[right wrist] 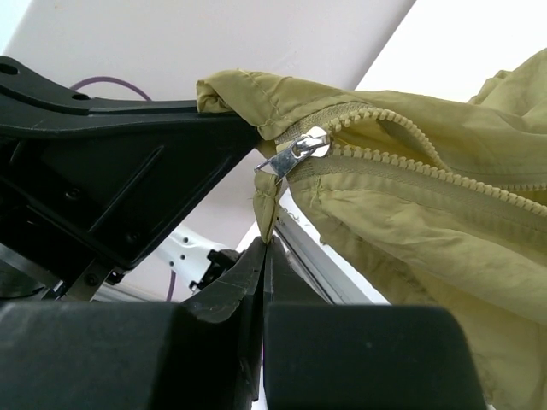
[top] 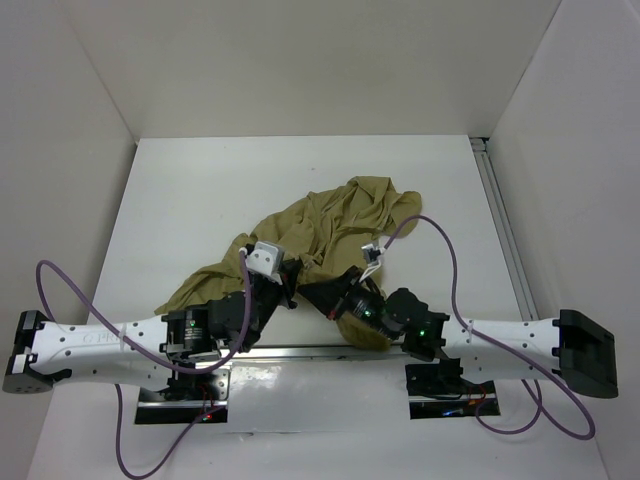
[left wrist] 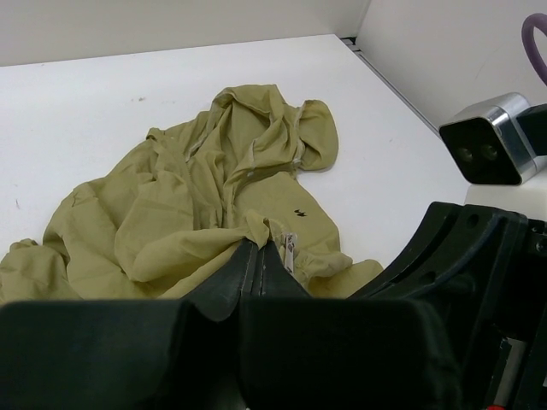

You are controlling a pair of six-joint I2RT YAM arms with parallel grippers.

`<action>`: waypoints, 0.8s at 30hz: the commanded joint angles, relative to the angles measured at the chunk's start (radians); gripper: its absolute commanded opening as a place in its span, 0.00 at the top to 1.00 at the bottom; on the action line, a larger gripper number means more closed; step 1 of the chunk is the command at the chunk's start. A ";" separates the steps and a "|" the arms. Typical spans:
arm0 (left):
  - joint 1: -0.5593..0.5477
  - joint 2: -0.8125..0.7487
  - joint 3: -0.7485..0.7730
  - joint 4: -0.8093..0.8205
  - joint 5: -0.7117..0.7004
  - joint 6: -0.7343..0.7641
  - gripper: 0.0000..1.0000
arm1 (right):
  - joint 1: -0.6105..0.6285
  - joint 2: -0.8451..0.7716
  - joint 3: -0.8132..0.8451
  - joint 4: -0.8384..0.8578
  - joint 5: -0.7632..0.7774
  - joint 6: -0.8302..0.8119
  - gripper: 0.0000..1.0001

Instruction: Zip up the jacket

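The khaki jacket point(top: 340, 220) lies crumpled in the middle of the white table. Its near edge is lifted between the two grippers. My left gripper point(top: 288, 290) is shut on a fold of the jacket point(left wrist: 171, 213) right beside the silver zipper pull point(left wrist: 289, 248); its tips point(left wrist: 261, 249) are pressed together. My right gripper point(right wrist: 267, 243) is shut on the fabric tab hanging from the pull of the zipper slider point(right wrist: 295, 154), which sits at the bottom end of the zipper teeth point(right wrist: 427, 162). In the top view the right gripper point(top: 312, 293) meets the left nose to nose.
An aluminium rail point(top: 505, 230) runs along the table's right edge. Purple cables point(top: 450, 270) loop over both arms. The right wrist camera point(left wrist: 487, 141) sits close to the left gripper. White walls enclose the table point(top: 200, 190) on three sides.
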 commanded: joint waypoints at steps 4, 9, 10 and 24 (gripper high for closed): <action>-0.003 -0.011 0.015 0.048 -0.004 -0.005 1.00 | -0.004 -0.017 0.028 0.090 0.035 -0.060 1.00; -0.003 -0.020 0.015 0.038 -0.004 -0.005 1.00 | -0.004 -0.058 0.106 0.032 0.068 -0.154 1.00; -0.003 -0.020 0.015 0.038 -0.004 -0.005 1.00 | -0.004 -0.058 0.115 0.032 0.068 -0.166 1.00; -0.003 -0.047 0.015 0.028 -0.013 0.013 1.00 | -0.004 -0.077 0.181 -0.057 0.205 -0.270 1.00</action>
